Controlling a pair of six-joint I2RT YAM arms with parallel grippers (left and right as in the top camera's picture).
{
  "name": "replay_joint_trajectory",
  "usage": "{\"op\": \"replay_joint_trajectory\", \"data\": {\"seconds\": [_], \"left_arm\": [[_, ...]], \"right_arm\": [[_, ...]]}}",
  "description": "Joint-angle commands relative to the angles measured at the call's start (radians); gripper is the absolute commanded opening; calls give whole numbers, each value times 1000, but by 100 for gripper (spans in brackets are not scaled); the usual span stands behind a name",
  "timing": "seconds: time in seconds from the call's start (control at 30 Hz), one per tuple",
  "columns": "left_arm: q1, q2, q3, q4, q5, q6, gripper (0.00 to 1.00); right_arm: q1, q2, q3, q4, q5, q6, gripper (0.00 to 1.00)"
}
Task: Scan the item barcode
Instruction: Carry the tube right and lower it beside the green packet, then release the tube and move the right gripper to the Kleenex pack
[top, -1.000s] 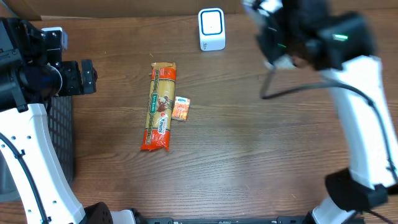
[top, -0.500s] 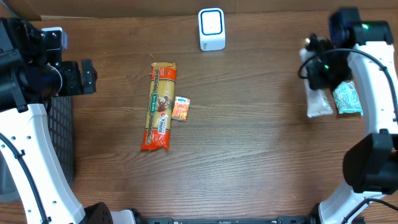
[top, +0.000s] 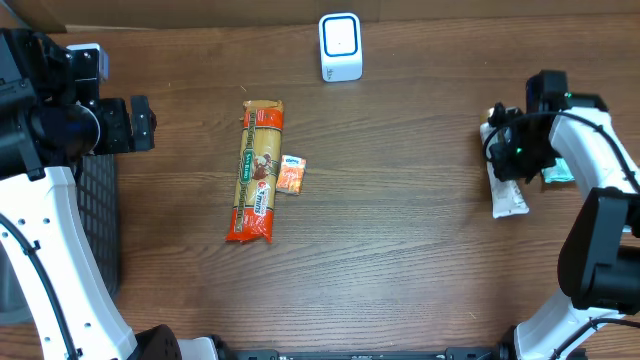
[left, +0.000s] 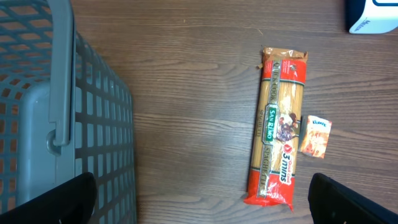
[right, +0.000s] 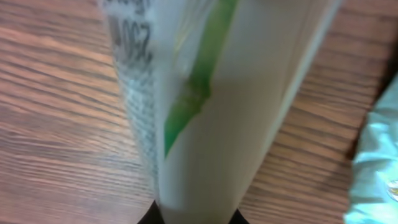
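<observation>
Wooden table (top: 400, 260) fills the frame, a grey basket (left: 37, 112) at far left near the wide-open left gripper (left: 202, 202); at the right edge the right gripper (top: 512, 152) is clamped on the white packet (top: 508, 198), which I judge should be let go here on the table.

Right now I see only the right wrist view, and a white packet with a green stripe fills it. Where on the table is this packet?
Observer: The white packet lies near the right edge of the table, with a teal packet on its right side.
Operator: And where is the scanner?
Observer: The white scanner stands at the far edge, centre, well left of the packet.
Operator: Is anything else lying around?
Observer: A spaghetti pack and a small orange packet lie side by side, left of centre.
</observation>
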Motion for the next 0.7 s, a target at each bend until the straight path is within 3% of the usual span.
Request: {"op": "replay_joint_trajectory", "data": {"seconds": [0.0,0.03,0.07,0.1,0.13,0.3,0.53,0.67], "left_arm": [[-7,6,-3,0,8,15,100],[-7,6,-3,1,8,15,100],[-7,6,-3,0,8,15,100],[-7,6,-3,0,8,15,100],[-7,6,-3,0,8,15,100],[-7,6,-3,0,8,15,100],[-7,6,-3,0,8,15,100],[-7,6,-3,1,8,15,100]], "right_arm": [[2,-24,-32,48,-13,-9,4],[2,-24,-34,56,-12,2,10],[1,-24,-34,63,-10,25,23],[0,-24,-34,73,-2,55,43],[-4,-24,-34,82,0,82,48],[-27,-24,15,21,-69,156,50],[-33,-24,335,-251,-307,213,52],[-6,-24,431,-248,-523,237,72]]}}
